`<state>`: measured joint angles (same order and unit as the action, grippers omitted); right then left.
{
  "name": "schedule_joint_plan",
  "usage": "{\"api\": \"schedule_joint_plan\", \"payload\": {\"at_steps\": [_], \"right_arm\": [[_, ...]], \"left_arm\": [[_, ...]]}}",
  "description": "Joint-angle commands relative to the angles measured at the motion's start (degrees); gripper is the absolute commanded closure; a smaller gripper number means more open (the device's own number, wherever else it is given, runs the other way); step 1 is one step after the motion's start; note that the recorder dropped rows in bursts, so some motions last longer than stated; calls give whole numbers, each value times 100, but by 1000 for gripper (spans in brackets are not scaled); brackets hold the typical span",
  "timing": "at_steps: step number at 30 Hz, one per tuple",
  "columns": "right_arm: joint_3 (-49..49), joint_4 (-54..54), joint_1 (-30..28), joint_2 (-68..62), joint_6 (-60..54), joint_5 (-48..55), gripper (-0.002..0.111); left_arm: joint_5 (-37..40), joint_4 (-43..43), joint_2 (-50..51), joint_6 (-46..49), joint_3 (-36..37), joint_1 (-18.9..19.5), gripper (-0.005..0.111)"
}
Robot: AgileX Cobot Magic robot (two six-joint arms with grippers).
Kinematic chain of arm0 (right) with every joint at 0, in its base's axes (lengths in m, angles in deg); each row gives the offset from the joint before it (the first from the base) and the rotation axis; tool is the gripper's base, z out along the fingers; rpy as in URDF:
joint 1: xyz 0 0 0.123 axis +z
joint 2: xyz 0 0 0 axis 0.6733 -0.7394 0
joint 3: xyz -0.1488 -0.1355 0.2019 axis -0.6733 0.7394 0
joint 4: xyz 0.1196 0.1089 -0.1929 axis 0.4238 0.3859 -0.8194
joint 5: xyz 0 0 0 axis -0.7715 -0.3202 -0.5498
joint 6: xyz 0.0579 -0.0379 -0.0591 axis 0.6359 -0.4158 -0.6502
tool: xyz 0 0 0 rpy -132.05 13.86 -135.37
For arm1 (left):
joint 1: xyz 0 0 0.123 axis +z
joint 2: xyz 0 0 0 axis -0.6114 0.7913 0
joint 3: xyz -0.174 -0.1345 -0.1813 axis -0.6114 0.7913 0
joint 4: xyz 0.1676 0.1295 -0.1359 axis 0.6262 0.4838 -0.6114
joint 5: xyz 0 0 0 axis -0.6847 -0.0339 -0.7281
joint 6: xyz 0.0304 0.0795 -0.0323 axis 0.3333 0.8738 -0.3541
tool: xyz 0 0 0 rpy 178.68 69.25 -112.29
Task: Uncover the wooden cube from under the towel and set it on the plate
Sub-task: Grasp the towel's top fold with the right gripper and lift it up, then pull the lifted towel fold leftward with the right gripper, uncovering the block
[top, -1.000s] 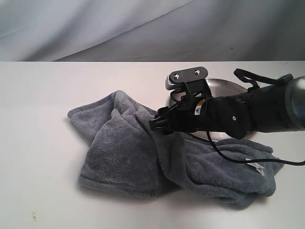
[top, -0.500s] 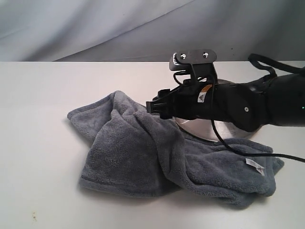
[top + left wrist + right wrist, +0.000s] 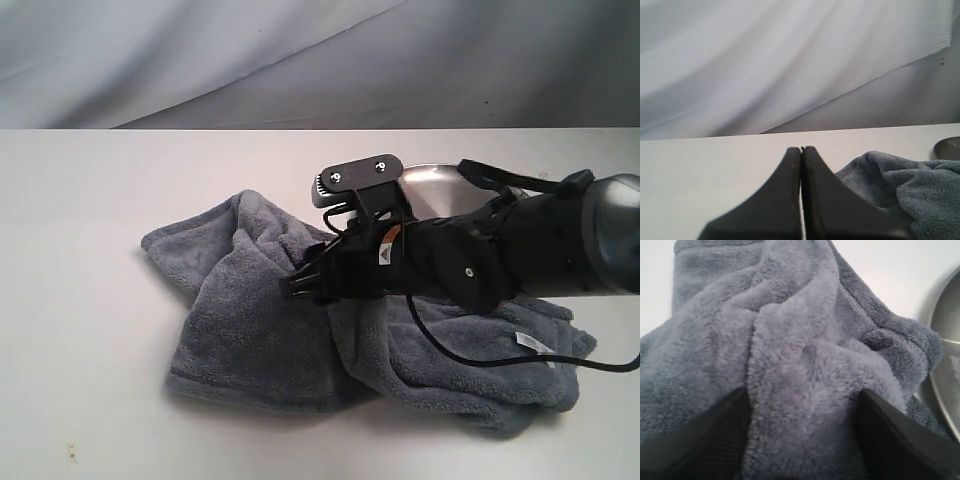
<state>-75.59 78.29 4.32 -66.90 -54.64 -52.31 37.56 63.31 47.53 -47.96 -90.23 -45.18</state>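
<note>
The blue-grey towel [image 3: 250,320] lies crumpled on the white table, its white label [image 3: 533,345] near the right end. No wooden cube shows in any view. The silver plate [image 3: 440,180] sits behind the towel, mostly hidden by my right arm. My right gripper [image 3: 300,285] is low on the towel's middle ridge. In the right wrist view it [image 3: 801,392] is open, its fingers wide apart on either side of a thick towel fold [image 3: 790,330], with the plate's rim [image 3: 945,340] beside it. My left gripper [image 3: 801,148] is shut and empty, off to the side of the towel [image 3: 900,180].
The white table [image 3: 90,250] stretches left and in front of the towel. A pale cloth backdrop [image 3: 300,60] hangs behind it. A black cable [image 3: 470,355] from my right arm trails over the towel. The plate's edge [image 3: 947,148] shows beyond the towel in the left wrist view.
My right gripper rose above the towel, then came down and to the left onto the towel's middle ridge. The towel's shape has barely changed.
</note>
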Motion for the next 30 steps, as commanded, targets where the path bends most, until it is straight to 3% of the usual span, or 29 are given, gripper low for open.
{"api": "schedule_joint_plan", "payload": {"at_steps": [1, 7, 14, 19, 30], "right_arm": [[39, -64, 29, -2, -20, 16, 67], [39, -64, 29, 135, -20, -5, 108], [39, -64, 29, 885, -30, -179, 108], [39, -64, -4, 1330, -270, -985, 108], [39, -64, -84, 496, -306, -1941, 108]], "left_arm": [[-62, -14, -24, -13, 25, 12, 107], [-62, -14, -24, -13, 25, 12, 107], [-62, -14, -24, -13, 25, 12, 107], [-62, -14, -24, -13, 25, 12, 107], [-62, -14, -24, -13, 25, 12, 107]]}}
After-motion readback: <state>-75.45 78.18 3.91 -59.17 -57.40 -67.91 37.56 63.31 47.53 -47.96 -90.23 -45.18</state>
